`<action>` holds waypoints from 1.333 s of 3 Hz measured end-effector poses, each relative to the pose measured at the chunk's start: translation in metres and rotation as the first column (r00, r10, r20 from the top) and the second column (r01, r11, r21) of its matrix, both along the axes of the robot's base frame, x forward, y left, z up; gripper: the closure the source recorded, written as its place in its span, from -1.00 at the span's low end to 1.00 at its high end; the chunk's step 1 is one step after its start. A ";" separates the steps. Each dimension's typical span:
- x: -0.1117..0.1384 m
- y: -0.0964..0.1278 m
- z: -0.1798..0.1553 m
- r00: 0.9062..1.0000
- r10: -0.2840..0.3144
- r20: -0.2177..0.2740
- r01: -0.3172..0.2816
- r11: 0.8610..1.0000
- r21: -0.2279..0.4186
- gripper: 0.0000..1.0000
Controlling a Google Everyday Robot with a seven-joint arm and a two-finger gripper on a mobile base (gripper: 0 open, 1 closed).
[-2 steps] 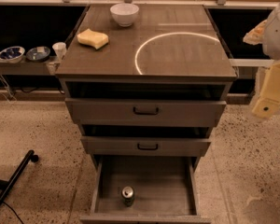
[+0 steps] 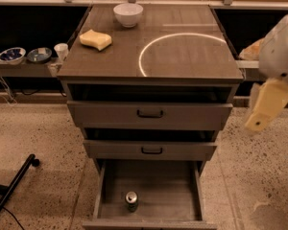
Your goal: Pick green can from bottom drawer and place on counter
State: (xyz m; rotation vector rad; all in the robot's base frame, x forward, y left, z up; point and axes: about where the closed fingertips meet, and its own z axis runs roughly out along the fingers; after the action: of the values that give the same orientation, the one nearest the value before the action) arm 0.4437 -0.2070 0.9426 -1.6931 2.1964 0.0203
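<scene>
In the single camera view, the cabinet fills the middle and its bottom drawer [image 2: 175, 195] stands pulled open at 6 o'clock. The green can [image 2: 131, 201] sits upright on the drawer floor, near the front edge and a little left of centre, with nothing touching it. The gripper [image 2: 265, 108] hangs at 3 o'clock, off the right side of the cabinet, about level with the two upper drawers [image 2: 150, 114] and well apart from the can. Whether it is open or closed I cannot tell, but it carries nothing. The counter [image 2: 192, 63] at 12 o'clock holds a white bowl [image 2: 128, 14] at its far edge and a yellow sponge [image 2: 95, 39] at its 10 o'clock corner. The white circle [image 2: 143, 56] on its right half has nothing inside it (a likely spot for the can). By my reading only the opened drawer counts as done. Reaching down, gripping, lifting and setting the can on top are all left to do.
</scene>
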 end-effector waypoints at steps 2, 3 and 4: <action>-0.024 0.026 -0.104 0.998 0.013 -0.054 0.002 0.962 0.275 -1.00; -0.023 0.030 -0.110 0.997 0.035 -0.073 -0.014 0.960 0.279 -1.00; -0.034 0.052 -0.170 0.989 0.086 -0.116 -0.031 0.910 0.413 -1.00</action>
State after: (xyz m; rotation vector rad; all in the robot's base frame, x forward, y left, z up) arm 0.4100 -0.1555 0.7726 -1.5486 2.0437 0.5860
